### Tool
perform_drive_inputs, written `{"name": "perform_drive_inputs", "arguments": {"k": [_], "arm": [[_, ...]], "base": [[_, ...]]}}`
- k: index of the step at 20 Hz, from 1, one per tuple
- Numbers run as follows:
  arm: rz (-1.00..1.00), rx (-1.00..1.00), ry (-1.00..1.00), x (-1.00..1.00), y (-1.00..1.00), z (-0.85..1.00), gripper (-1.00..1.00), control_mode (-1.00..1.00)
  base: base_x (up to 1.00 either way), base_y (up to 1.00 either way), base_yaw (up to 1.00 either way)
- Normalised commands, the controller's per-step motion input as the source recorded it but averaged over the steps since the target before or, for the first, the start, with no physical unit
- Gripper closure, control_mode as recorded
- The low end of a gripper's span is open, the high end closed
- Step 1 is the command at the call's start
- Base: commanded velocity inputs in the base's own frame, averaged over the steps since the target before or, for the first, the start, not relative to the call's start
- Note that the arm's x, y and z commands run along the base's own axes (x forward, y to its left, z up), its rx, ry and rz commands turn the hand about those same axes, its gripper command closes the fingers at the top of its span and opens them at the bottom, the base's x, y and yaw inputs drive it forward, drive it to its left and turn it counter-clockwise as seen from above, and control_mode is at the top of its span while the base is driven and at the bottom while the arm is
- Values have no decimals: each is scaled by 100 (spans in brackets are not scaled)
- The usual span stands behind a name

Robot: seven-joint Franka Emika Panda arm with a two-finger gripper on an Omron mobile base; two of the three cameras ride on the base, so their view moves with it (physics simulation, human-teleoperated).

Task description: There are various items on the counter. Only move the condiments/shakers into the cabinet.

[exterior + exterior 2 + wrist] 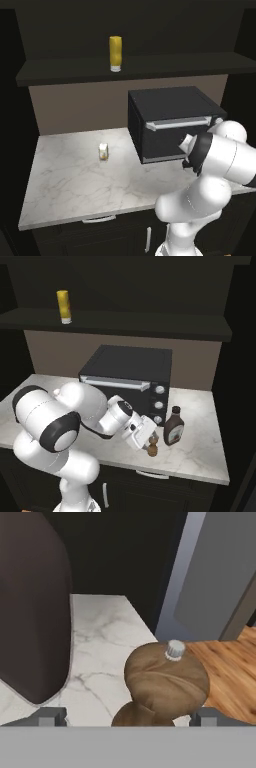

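1. Hand view: the gripper (125, 717) stands wide, the wooden pepper shaker (165, 679) between its fingertips, unclamped
2. Dark bottle (174, 427) on the counter (200, 451) just beside the gripper
3. Yellow bottle (63, 306) on the cabinet (150, 321) shelf, far above

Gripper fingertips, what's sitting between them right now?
In the hand view, the small brown wooden turned pepper shaker stands between the open gripper's two fingertips, not yet clamped, on the white-grey marbled counter.
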Motion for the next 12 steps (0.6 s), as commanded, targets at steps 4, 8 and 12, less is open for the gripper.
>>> {"name": "perform_drive_inputs", "arguments": {"k": [4, 8, 12], "arm": [[-2, -3, 0, 0, -10, -5, 100, -100], [-1, -4, 0, 0, -18, 0, 100, -100], [0, -1, 0, -24, -6, 14, 100, -100]], "base": [[0, 0, 0], [0, 0, 0], [0, 0, 0]]}}
